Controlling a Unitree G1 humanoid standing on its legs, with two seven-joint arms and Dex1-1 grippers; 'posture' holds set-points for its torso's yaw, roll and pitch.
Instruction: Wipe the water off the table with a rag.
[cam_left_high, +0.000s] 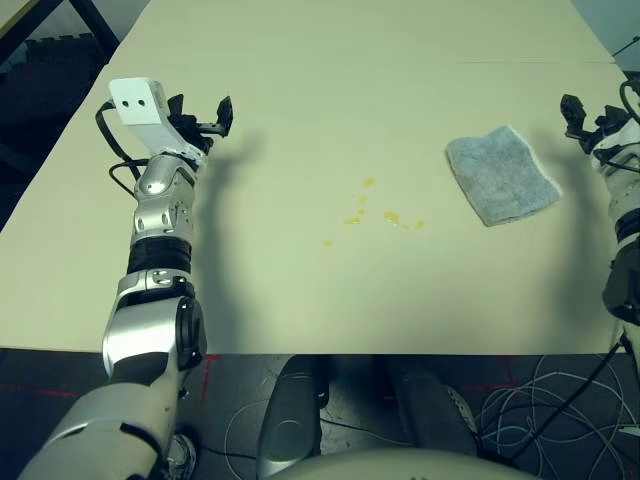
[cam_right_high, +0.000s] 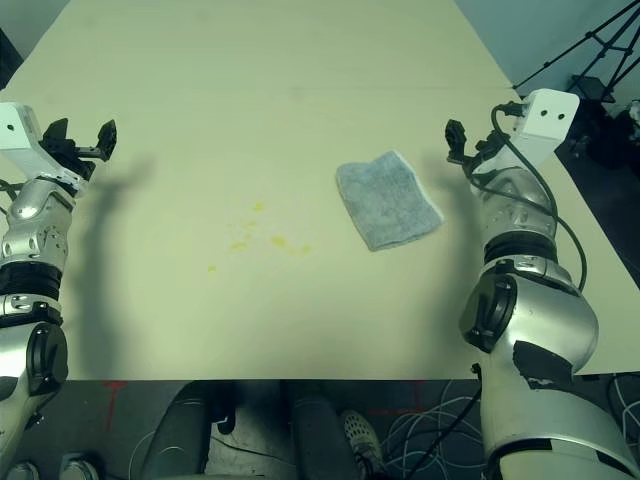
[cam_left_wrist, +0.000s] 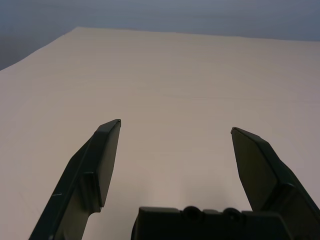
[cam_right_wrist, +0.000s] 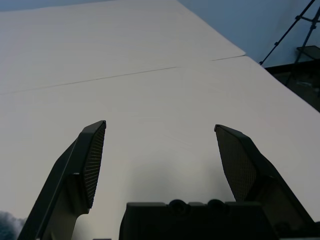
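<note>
The rag (cam_right_high: 388, 200), a small grey-blue terry square, lies flat on the table (cam_left_high: 330, 60) right of centre, unheld; the water (cam_left_high: 372, 212) shows as a loose scatter of tiny amber droplets just left of the rag and a little nearer, well apart from both arms. The right gripper (cam_right_high: 468, 142) hovers above the table just right of the rag's far corner, not touching it; its jaws stand wide apart with nothing between them, as the right wrist view (cam_right_wrist: 160, 130) also shows. The left gripper (cam_left_high: 203, 113) is raised over the table's far left part, well away from rag and spill; its jaws are likewise spread and empty.

Nothing of the wipe looks begun; the likely next step is for the right arm to come down on the rag and take it. The risks, as I judge them: the cloth lies thin and flat, so fingers closing on it may scrape the tabletop or pinch only a paler edge, letting the rag trail or slip out mid-stroke; a push instead of a lift could bunch it or slide it off to the right; the droplets are small and spread, so a single narrow pass may miss the outlying specks toward the near left, or smear rather than soak them.
</note>
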